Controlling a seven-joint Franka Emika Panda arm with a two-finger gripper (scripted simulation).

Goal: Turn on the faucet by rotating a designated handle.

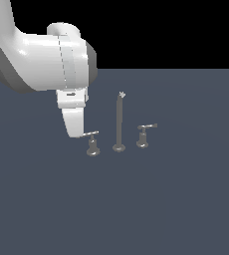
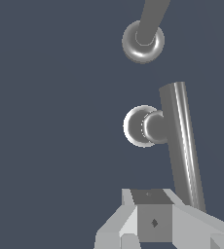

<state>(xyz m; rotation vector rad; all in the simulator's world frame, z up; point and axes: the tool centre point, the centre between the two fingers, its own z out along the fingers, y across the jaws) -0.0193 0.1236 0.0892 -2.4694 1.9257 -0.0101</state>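
1. Gripper [image 1: 75, 130]: one pale finger shows in the exterior view, pointing down, its tip at the level of the lever bar. The wrist view shows only the finger bases; whether the jaws are spread or closed cannot be told, and nothing is seen held.
2. Handle [image 1: 92, 143]: the task's lever, on the exterior view's left of the spout [image 1: 119, 122]. Its bell-shaped base stands on the dark floor [image 1: 176, 199] just beside the fingertip, on the spout side.
3. Bar of the handle [image 2: 183, 146]: long, thin, pale. Its long axis runs level, from the gripper outward past the base; the near end looks to meet or nearly meet the finger, though contact cannot be confirmed.
4. Governing relation: the bar's free end lies at the fingertip, the pivot beyond it. Judged, a sideways push there, across the bar's axis, would swing the lever about its base.
5. Second handle [image 1: 143, 135]: beyond the spout, well apart from the gripper.
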